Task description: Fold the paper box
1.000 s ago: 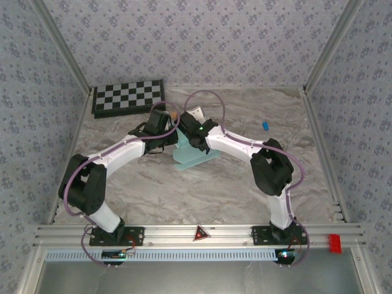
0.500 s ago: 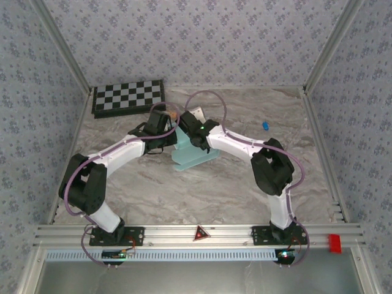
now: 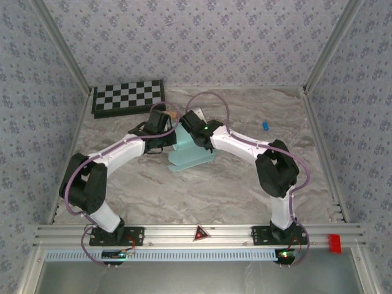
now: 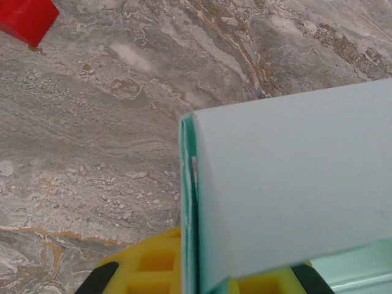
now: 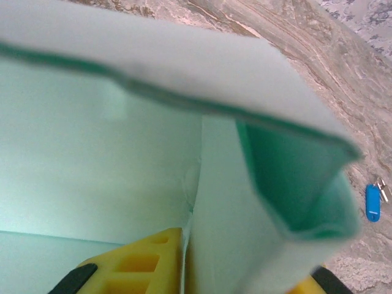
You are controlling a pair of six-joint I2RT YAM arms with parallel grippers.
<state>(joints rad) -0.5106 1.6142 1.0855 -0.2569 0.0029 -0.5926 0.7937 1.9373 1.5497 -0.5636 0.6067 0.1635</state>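
Now, box: paper box (image 3: 195, 158) on table (image 3: 153, 190), btwn both arms.
L grip: left gripper (image 4: 199, 275) pinching 1 box wall edge.
R grip: right gripper (image 5: 220, 275) astride a flap; clamp unclear.

Illumination is bright and diffuse; shadows on the bench (image 3: 184, 193) are soft. In the right wrist view, the near paper box (image 5: 153, 58) edge is blurred.

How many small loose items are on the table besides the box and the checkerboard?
2. A blue tag lies toward the back right of the table; a red block lies past a corner of the paper box, seen from the left wrist. More may be hidden.
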